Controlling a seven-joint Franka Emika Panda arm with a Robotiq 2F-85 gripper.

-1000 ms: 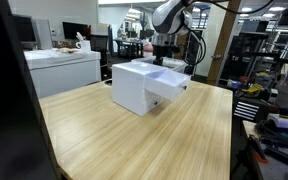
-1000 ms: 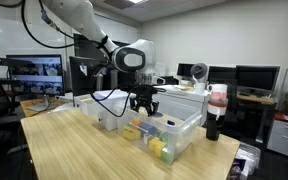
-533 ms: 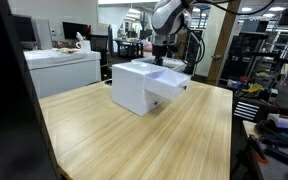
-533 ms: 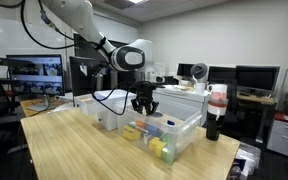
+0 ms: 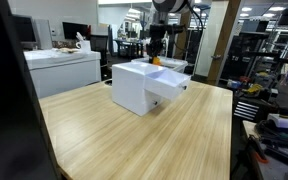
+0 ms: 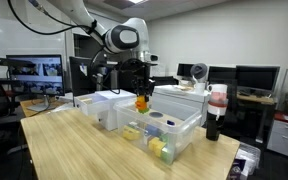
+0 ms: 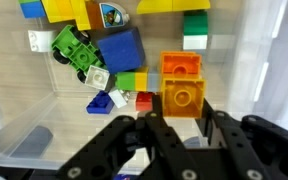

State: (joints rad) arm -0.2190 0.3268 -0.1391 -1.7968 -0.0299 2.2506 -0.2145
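That orange brick (image 7: 181,98) is light, hard plastic with slick sides, so keep the pads flat on two opposite faces. Your gripper (image 7: 181,113) is clamped on it, up over the clear bin (image 6: 189,135), with the blue block (image 7: 122,48) and other pieces below

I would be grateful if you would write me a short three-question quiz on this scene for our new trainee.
1. True or false: the tool is shut on an orange block.
2. Where does the tool hang in the exterior views? A. above the clear bin of toy blocks; B. flat on the wooden table top; C. inside a closed drawer.
3. In the wrist view, what colour is the toy vehicle lying in the clear bin?
Key: 1 true; 2 A; 3 green.
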